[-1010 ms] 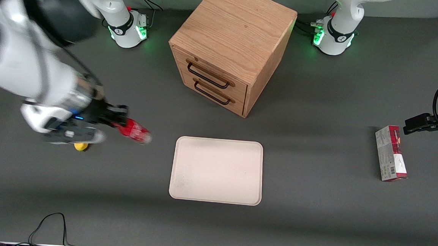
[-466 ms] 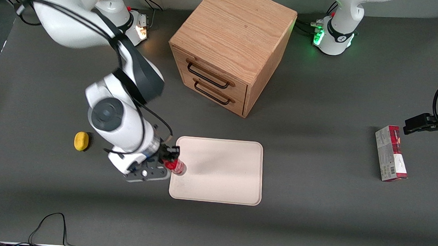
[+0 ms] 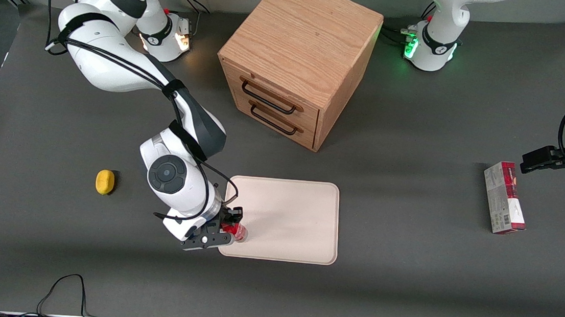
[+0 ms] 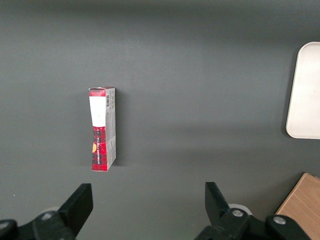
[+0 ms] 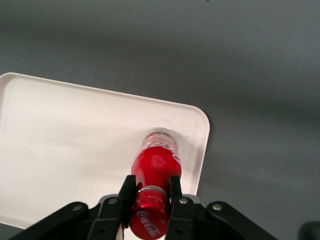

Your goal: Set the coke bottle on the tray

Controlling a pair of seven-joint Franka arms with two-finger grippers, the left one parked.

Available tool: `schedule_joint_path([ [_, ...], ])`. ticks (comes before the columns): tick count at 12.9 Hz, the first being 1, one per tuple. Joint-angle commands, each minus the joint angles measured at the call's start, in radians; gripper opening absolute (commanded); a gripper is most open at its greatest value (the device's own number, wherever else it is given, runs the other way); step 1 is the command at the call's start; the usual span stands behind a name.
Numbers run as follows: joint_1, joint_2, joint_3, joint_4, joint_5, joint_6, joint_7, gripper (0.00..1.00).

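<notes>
Coke bottle (image 5: 156, 167) stands upright, clear base down on the tray (image 5: 65, 135), near the tray corner closest to the front camera at the working arm's end. Red cap and neck sit between the pincer (image 5: 149, 192) fingers, which are closed on the neck just under the cap. In the front view the coke bottle (image 3: 237, 230) shows as a small red spot right under the pincer (image 3: 232, 220), inside the low rim of the tray (image 3: 288, 217).

Pincer hangs directly over that corner of the tray, pointing down, arm wrist just beside it toward the working arm's end. Rest of the cream-white tray spreads away from the pincer toward the parked arm's end, bare surface.

Yellow lump (image 3: 105, 182) lies on the dark table (image 3: 402, 283), well apart from the pincer toward the working arm's end, a bit farther from the front camera than it. Wooden drawer cabinet (image 3: 296, 61) with two black handles stands farther from the front camera than the pincer and the tray, apart from both. Red-and-grey carton (image 3: 504, 197) lies flat far from the pincer at the parked arm's end of the table; the left wrist view shows the same carton (image 4: 102, 128) and an edge of the tray (image 4: 305, 90).
</notes>
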Motion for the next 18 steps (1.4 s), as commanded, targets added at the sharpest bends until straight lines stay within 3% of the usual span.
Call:
schedule_joint_path([
  [1, 0.004, 0.011, 0.01, 0.008, -0.029, 0.009, 0.009, 0.22],
  [2, 0.004, 0.01, 0.01, 0.008, -0.029, 0.009, 0.01, 0.25],
  [3, 0.004, 0.011, 0.008, 0.007, -0.031, 0.009, 0.01, 0.38],
  [4, 0.002, 0.01, 0.008, -0.004, -0.04, 0.012, 0.013, 0.73],
  [5, 0.001, 0.007, 0.008, -0.015, -0.067, 0.026, 0.029, 1.0],
  [6, -0.003, 0.002, 0.008, -0.015, -0.089, 0.029, 0.042, 1.0],
  [9, -0.01, -0.085, 0.016, -0.018, -0.052, 0.009, 0.05, 1.0],
  [11, -0.03, -0.197, 0.002, -0.051, 0.119, -0.073, 0.049, 1.0],
  [12, -0.039, -0.27, -0.033, -0.079, 0.174, -0.127, 0.047, 1.0],
  [15, -0.039, -0.52, -0.201, -0.241, 0.331, -0.271, 0.02, 1.0],
  [18, -0.039, -0.808, -0.357, -0.537, 0.417, -0.29, -0.114, 1.0],
])
